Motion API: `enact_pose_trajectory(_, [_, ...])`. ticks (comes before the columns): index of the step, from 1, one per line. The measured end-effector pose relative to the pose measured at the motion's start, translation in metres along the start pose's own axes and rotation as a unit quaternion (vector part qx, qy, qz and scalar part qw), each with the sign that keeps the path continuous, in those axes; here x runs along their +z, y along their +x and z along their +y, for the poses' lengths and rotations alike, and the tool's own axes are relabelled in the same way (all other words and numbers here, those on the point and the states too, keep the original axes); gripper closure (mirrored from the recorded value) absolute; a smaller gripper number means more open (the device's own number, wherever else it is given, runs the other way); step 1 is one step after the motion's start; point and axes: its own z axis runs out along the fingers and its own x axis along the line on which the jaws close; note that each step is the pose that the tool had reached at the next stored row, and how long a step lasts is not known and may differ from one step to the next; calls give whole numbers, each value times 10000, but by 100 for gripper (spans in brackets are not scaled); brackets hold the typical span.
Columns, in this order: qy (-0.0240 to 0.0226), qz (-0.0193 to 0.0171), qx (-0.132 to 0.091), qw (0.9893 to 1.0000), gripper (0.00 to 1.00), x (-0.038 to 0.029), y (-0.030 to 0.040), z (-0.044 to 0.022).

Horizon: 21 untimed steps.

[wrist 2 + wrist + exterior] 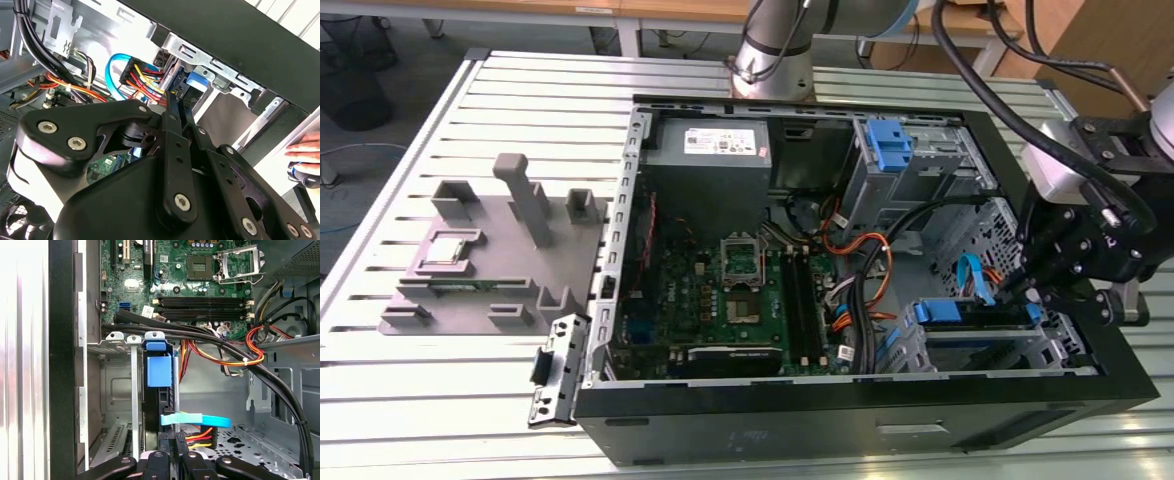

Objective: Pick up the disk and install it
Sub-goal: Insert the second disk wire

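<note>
Blue-framed disk (pixel 159 385) seated in drive cage (pixel 117 390) — hand (pixel 172 447) just beside.

- A pale, ribbed metal bench (pixel 480 390) of long slats spans the exterior view, lit evenly and bright.
- Behind it lies a grey floor (pixel 420 60) crossed by a thin blue cable (pixel 358 150).
- A dark mesh waste bin (pixel 350 70), or something like it, stands at the exterior view's far left.
- Wooden tabletops on white legs (pixel 630 35) run along the back.
- A brown wooden panel (pixel 1107 40) rises at the exterior view's right.
</note>
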Motion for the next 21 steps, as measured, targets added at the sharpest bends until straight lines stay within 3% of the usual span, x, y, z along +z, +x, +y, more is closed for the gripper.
enact_pose_trajectory(21, [0,2,0,10000,84,31,22,-2])
